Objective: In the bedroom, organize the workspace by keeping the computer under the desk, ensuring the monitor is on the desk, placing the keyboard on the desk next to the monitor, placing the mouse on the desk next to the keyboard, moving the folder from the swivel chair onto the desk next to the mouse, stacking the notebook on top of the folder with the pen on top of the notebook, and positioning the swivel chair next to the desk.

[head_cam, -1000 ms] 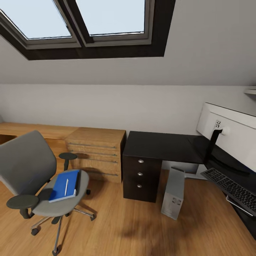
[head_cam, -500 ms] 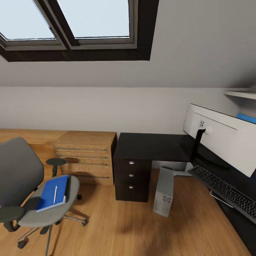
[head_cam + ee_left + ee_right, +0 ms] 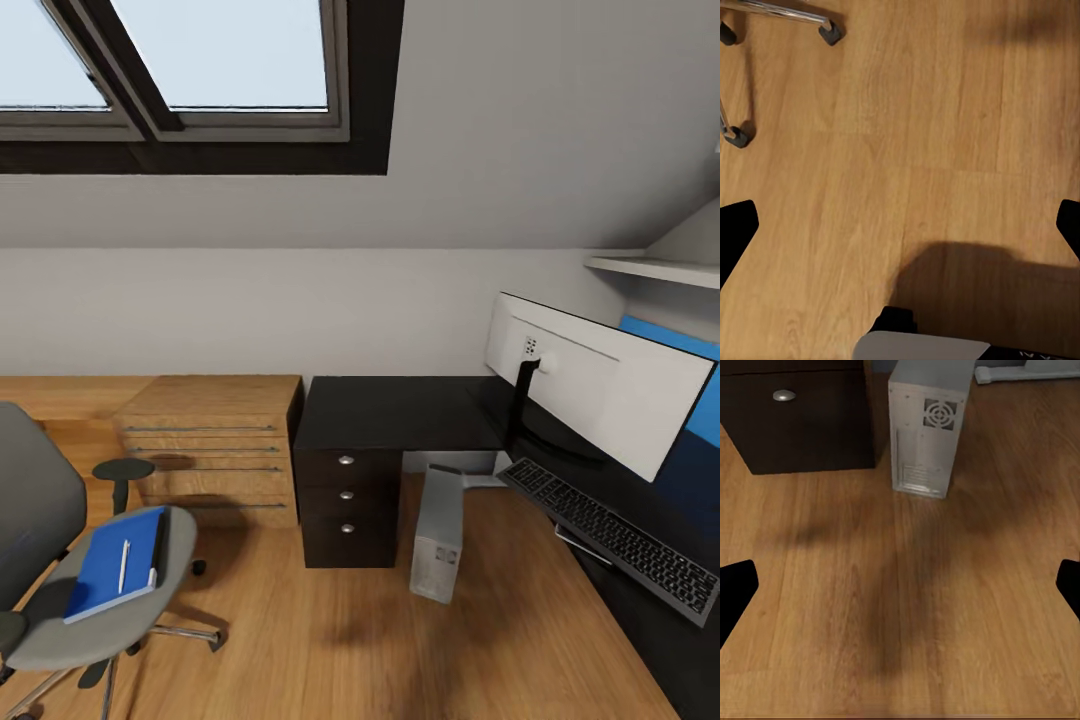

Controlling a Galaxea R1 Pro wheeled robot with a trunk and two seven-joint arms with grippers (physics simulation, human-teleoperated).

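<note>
Glossy black desk (image 3: 400, 412), boxy grey computer (image 3: 438, 533) beside; both arms' fingers (image 3: 736, 585) spread apart.

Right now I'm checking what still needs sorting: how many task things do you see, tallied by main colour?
Black: 3, the desk, monitor (black stand, white back facing us), keyboard
Grey or grey-white: 2, the swivel chair, computer
Blue: 1, the folder
White: 1, the pen
Total: 7

Your left gripper (image 3: 900, 225) and right gripper (image 3: 900, 585) both hang over the wood floor (image 3: 907, 607) — fingertips spread wide, holding nothing.
</note>
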